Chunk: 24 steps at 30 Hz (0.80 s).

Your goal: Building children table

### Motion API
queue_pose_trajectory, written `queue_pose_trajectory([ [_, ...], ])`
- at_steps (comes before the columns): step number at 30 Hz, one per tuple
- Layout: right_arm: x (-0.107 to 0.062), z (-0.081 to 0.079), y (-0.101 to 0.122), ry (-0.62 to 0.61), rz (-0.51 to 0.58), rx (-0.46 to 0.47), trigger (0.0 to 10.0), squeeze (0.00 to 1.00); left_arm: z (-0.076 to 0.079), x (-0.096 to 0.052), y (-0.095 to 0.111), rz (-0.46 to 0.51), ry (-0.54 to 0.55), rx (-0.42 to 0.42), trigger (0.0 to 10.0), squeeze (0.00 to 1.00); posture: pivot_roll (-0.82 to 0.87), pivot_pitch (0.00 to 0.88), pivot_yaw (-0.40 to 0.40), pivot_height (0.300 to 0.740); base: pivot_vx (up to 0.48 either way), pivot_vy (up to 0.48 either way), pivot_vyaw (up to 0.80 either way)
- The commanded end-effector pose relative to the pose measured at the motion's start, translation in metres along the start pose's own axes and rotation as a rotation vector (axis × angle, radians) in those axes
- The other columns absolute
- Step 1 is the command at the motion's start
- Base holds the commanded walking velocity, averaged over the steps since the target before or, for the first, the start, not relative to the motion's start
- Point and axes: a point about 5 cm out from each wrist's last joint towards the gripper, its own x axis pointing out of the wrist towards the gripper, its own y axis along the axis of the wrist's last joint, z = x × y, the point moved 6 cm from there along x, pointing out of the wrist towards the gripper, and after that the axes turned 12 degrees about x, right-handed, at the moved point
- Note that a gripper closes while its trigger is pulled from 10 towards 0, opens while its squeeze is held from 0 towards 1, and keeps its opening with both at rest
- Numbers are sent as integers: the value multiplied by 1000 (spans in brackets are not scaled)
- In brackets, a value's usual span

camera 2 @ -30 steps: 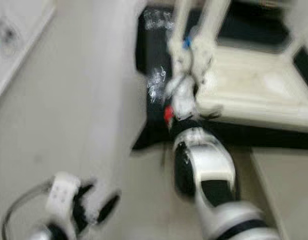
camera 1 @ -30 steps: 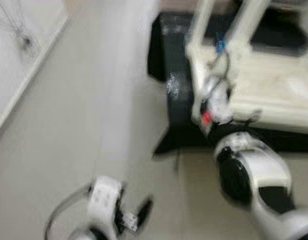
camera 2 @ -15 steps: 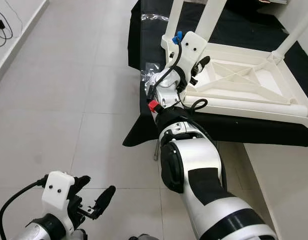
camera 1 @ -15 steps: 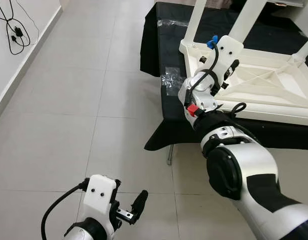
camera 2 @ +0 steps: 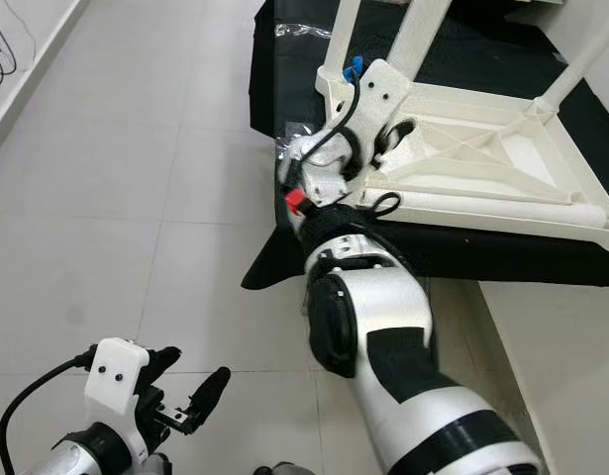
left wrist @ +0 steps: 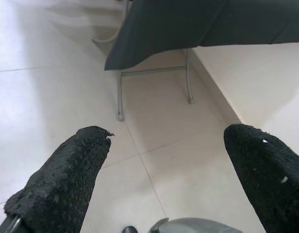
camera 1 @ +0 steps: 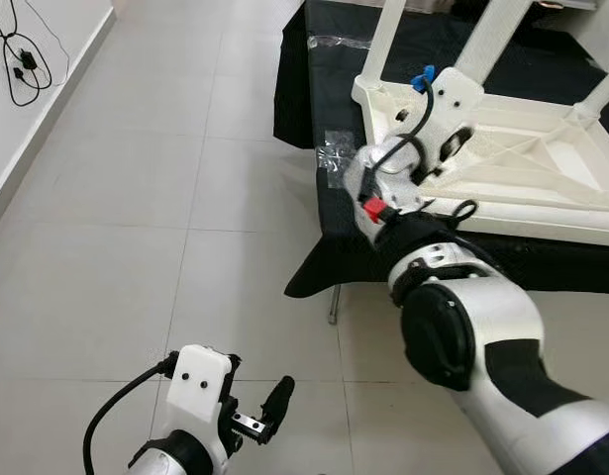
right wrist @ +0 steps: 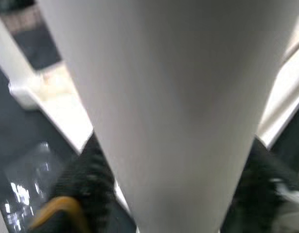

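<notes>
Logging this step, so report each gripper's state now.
Left gripper: open, holding nothing, low over the floor.
Right gripper: closed on the white table leg.

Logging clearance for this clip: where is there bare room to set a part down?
Free: pale tiled floor between the wall and the black-draped table. Crowded: on that cloth the upturned white plastic children's table, the right gripper at its corner, and crinkled clear plastic. The left gripper hangs low.
</notes>
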Motion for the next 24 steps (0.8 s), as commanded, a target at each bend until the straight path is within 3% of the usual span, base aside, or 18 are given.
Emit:
queue_pose_trajectory([
  [1, 4, 5, -2, -18, -20, 8, 10000, 1000, 4, 0, -6, -24, -9, -12, 10000, 0, 207, 207, -146, 740, 0, 0, 0],
  [10, -2, -8, 0, 63, -1, 1, 10000, 1000, 3, 1, -7, -24, -10, -17, 10000, 0, 203, 199, -144, 740, 0, 0, 0],
  [11, -4, -12, -2, 90, -1, 0, 10000, 0, 3, 2, -7, -24, -10, -17, 10000, 0, 199, 197, -142, 740, 0, 0, 0],
  [24, -9, -16, -14, 181, -11, -28, 10000, 0, 3, 5, -7, -19, -13, -20, 10000, 0, 183, 196, -135, 740, 0, 0, 0],
])
